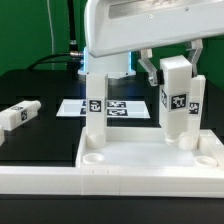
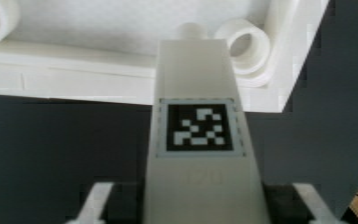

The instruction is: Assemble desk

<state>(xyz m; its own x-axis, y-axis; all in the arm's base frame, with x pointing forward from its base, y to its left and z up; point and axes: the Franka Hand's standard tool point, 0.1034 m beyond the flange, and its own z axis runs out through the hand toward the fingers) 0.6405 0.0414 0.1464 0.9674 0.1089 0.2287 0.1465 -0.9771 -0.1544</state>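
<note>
One leg point(image 1: 177, 105) (tagged) is clamped in the gripper point(image 1: 172, 68), near the slab point(image 1: 130, 160).

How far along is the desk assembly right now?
A first leg already stands upright in a far corner of the slab. The gripper holds a second leg upright in front of the other far corner, not clearly seated. The two near sockets are empty, and one loose leg lies on the table; a fourth stands upright in the other far corner.
</note>
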